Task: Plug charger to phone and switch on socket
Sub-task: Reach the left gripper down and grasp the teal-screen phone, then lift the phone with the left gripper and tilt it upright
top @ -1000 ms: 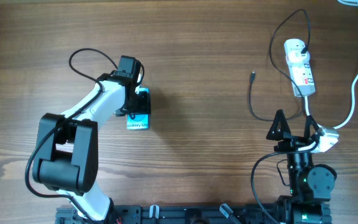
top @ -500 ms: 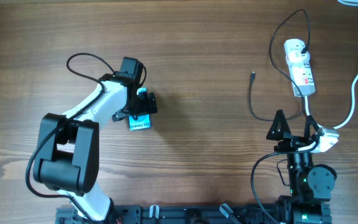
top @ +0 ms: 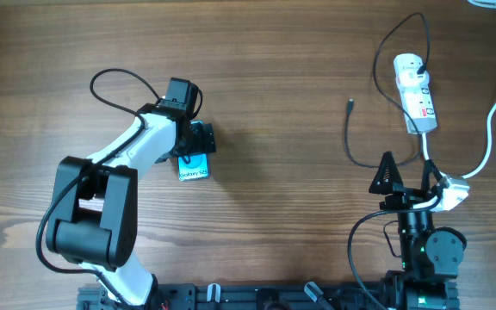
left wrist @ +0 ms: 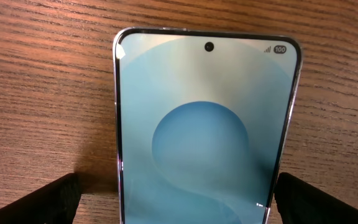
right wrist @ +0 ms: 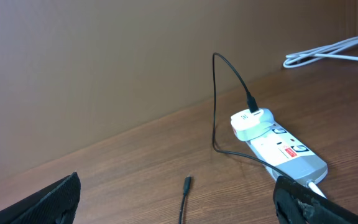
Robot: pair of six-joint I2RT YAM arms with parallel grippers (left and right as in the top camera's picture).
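Note:
The phone (top: pixel 193 166), cyan screen up, lies flat on the wooden table left of centre. In the left wrist view the phone (left wrist: pixel 207 124) fills the middle of the frame. My left gripper (top: pixel 198 140) is open and straddles the phone's middle, with a gap at the left finger only. The charger cable's small black plug (top: pixel 350 105) lies loose on the table and also shows in the right wrist view (right wrist: pixel 186 182). The cable runs up to a white adapter on the socket (top: pixel 417 95), a white strip at the far right (right wrist: pixel 288 149). My right gripper (top: pixel 410 185) is open and empty (right wrist: pixel 179 205), well short of the plug.
A thicker white cable (top: pixel 494 103) curves along the right edge, past the socket, and shows at the back in the right wrist view (right wrist: pixel 328 51). The left arm's own black cable (top: pixel 114 79) loops behind it. The table is bare wood between phone and plug.
My left gripper shifted slightly over the phone, and the phone moved a little to the right and turned slightly. The right arm, plug and socket have not moved.

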